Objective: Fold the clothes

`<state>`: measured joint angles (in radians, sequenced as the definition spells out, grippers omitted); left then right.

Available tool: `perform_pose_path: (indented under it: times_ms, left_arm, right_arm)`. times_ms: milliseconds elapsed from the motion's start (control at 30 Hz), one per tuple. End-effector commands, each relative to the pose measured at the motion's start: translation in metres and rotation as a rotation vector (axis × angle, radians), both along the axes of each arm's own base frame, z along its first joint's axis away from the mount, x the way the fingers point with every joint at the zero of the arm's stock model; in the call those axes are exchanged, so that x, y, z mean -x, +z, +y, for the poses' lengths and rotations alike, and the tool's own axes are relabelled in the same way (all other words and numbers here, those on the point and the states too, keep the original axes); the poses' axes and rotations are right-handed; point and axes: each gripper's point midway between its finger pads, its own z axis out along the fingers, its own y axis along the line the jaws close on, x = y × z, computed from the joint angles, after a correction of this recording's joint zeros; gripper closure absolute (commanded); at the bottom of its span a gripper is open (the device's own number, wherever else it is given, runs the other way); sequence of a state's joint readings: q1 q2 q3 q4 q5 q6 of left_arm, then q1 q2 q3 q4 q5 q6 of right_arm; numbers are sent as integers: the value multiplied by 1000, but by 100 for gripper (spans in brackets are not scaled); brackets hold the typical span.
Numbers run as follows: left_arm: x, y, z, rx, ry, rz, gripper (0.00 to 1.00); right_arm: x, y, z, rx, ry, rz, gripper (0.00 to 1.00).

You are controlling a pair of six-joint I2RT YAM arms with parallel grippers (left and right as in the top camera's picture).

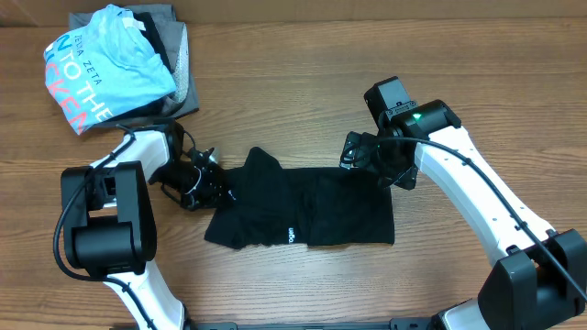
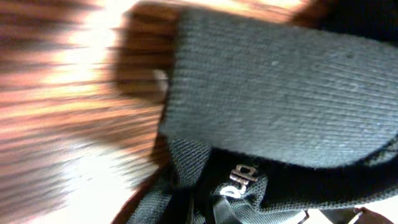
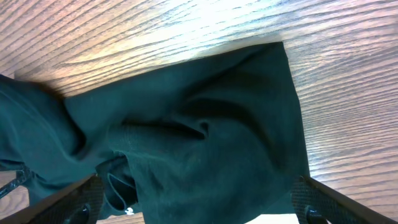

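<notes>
The black T-shirt [image 1: 312,206] lies in the middle of the wooden table [image 1: 293,73]. It is spread flat in a rough rectangle, with its long side running along the table's length. One flap at its left end, on the far side, pokes out toward the far edge. A small white logo [image 1: 284,235] shows near the side of the shirt that faces the near edge.

The left gripper [image 1: 195,179] sits low at the shirt's left end with its jaws together, pinching the cloth. From its own camera, ribbed black fabric fills about the right half of the view, with a bit of white lettering below it.

The right gripper [image 1: 358,151] is at the shirt's far right corner with its jaws wide apart and nothing held. In its wrist view the two fingers [image 3: 68,202] stand far apart with the shirt's corner lying on the wood between them.

In the far left corner of the table, a light blue tee [image 1: 101,64] with lettering rests on top of some folded grey clothes [image 1: 179,64], well away from the black shirt.
</notes>
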<state>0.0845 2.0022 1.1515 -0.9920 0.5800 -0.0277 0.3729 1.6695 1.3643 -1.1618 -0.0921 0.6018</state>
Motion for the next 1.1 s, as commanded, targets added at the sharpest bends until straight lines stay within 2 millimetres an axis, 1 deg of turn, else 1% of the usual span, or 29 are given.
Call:
perform_pose_path:
  times_ms: [0,100,200,267,367,400,467,600,700,767,800,833,867,900,933,967,1000,1033,1067]
  left_arm:
    - [-12,1,31,-148,43,8,96]
    - [-25,21,48,-226,84,-16,96]
    - [-37,50,62,-295,120,-62,96]
    - [-44,75,67,-327,141,-111,96]
    - [-49,110,68,-354,161,-187,96]
    - [-48,134,67,-374,186,-229,96]
    - [-47,154,63,-374,189,-280,96]
    - [-40,186,47,-365,181,-371,96]
    - [-36,199,33,-354,156,-415,96]
    - [-35,201,24,-355,125,-432,96]
    - [-35,200,22,-369,115,-437,94]
    - [-36,198,24,-395,106,-437,79]
    - [-36,196,27,-427,101,-437,72]
    - [-37,194,30,-444,104,-431,77]
    - [-37,192,30,-446,106,-424,85]
    - [-37,191,30,-440,108,-418,87]
    - [-38,189,30,-440,112,-410,83]
    - [-38,187,31,-446,113,-405,69]
    - [-39,186,32,-453,112,-402,45]
  right_arm:
    - [0,-2,-2,8,4,-10,0]
    - [3,-8,-3,12,4,2,0]
    - [6,-14,-5,15,4,12,0]
    - [8,-19,-4,7,5,20,0]
    - [11,-29,5,-46,14,30,0]
    - [14,-36,12,-89,21,37,0]
    - [19,-45,19,-134,28,51,0]
    - [30,-62,29,-208,42,79,0]
    - [37,-71,30,-231,45,96,0]
    - [41,-75,29,-228,41,107,0]
    - [42,-76,29,-227,40,111,0]
    - [43,-77,28,-225,40,112,0]
    - [43,-77,28,-225,40,114,0]
    - [44,-77,28,-225,40,115,0]
    - [44,-77,28,-224,40,116,0]
    - [44,-77,28,-223,40,118,0]
    - [45,-77,28,-223,40,120,0]
    - [45,-77,28,-223,39,120,0]
    - [45,-77,28,-223,39,120,0]
